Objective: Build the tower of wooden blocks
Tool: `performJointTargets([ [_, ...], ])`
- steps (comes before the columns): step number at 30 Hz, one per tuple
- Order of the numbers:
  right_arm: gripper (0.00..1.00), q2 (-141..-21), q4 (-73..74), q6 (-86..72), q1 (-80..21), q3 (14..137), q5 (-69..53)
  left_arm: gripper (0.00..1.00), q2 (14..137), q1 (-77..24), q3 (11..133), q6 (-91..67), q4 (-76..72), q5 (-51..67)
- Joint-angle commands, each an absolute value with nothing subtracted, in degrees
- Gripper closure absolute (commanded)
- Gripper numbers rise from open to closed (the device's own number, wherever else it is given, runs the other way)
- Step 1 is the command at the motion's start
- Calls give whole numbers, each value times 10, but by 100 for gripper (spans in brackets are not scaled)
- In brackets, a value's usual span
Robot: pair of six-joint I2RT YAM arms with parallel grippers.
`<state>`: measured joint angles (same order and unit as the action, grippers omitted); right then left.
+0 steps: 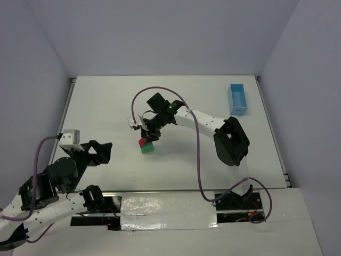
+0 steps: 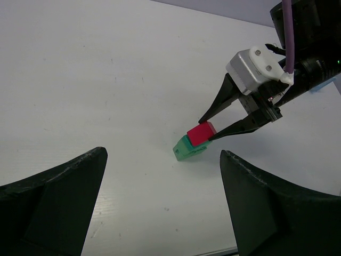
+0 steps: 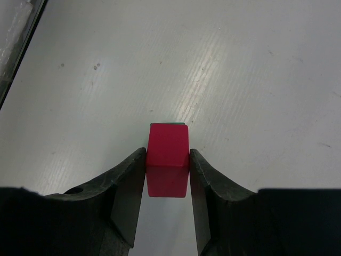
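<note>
Pinching red wedge (image 3: pixel 167 160) — atop grn blk (image 2: pixel 185 149)

no readable text, labels or numbers anywhere

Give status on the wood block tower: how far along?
Done: the green wooden block sits on the white table. In hand: the right gripper clamps the red wooden roof-like piece, apparently resting on that green block. The left gripper is open and idle. Left: release and back off. No other loose blocks are visible.
</note>
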<state>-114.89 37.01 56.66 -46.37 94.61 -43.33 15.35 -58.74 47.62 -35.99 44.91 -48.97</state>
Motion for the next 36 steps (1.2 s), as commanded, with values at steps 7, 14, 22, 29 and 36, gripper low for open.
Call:
performJointTargets([
  [7,53,-1158,377,569,-469,969,-442,0,142,-586,477,-347,427,-489],
  [14,53,-1158,373,565,-470,969,-444,1,142,-587,476,-347,427,-489],
  [22,40,-1112,310,520,-470,939,-463,0,141,-586,476,-346,427,-489],
  [29,1,-1030,256,477,-470,908,-488,0,141,-587,476,-348,427,-488],
  [36,0,-899,78,370,-471,740,-427,0,160,-587,476,-343,421,-480],
])
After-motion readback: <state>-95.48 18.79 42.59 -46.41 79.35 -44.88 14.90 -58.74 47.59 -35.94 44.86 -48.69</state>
